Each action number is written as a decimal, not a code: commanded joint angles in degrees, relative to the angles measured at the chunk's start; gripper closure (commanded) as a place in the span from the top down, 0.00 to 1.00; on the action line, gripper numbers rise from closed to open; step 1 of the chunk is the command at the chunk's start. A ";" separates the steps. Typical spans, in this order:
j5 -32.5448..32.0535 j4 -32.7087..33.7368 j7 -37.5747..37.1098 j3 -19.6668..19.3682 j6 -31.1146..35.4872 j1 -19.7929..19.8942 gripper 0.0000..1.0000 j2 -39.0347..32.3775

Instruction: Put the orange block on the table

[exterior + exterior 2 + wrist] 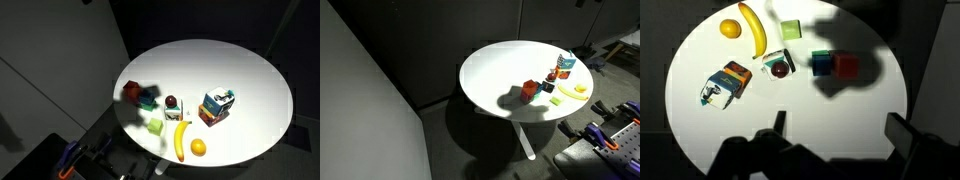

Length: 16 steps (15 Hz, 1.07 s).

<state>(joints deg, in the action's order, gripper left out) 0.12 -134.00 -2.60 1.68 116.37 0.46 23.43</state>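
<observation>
Gripper point(838, 126) is hovering high over the table point(865, 105), its jaws standing wide apart and gripping nothing. In the wrist view the two dark fingers point(905, 135) are framing only bare white tabletop.

The orange block point(847, 66) is sitting near the edge of the table, hard against a blue cube point(821, 63). Both are lying under the arm's shadow, which is dulling the block's colour to red. From this height I cannot tell whether the block is resting flat on the tabletop or is partly propped on its neighbour. In an exterior view the orange block point(529, 90) is showing as a small bright spot.

The height seems to be giving the camera the whole spread, and the open jaws look ready for a descent. A green cube point(790, 30), a banana point(755, 30), an orange fruit point(731, 29) and a multicoloured carton point(725, 83) are lying well apart from the block. That is leaving free tabletop around it. With the blue cube crowding one face, the fingers will likely need to close across the two free sides.
</observation>
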 commanded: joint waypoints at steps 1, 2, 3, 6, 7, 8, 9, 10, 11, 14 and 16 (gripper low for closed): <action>3.81 2.67 3.68 -1.59 -0.80 -1.62 1.00 -3.84; 4.39 2.83 4.21 -1.72 -1.00 -1.78 1.00 -4.45; 4.78 2.93 4.79 -1.80 -1.12 -1.86 1.00 -4.99; 3.29 1.13 3.23 -1.01 -0.13 -1.36 1.00 -4.46; 3.29 1.13 3.27 -1.02 -0.13 -1.36 1.00 -4.79; 3.29 1.07 3.27 -1.02 -0.13 -1.36 1.00 -4.93; 3.29 1.04 3.27 -1.02 -0.13 -1.36 1.00 -4.94; 3.29 1.04 3.27 -1.01 -0.13 -1.36 1.00 -4.94; 3.29 1.04 3.27 -1.01 -0.13 -1.36 1.00 -4.94; 3.29 1.04 3.27 -1.01 -0.13 -1.36 1.00 -4.94; 3.29 1.04 3.27 -1.01 -0.13 -1.36 1.00 -4.94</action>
<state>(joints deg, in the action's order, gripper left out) 3.46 -133.06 0.69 0.79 116.38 -0.79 18.51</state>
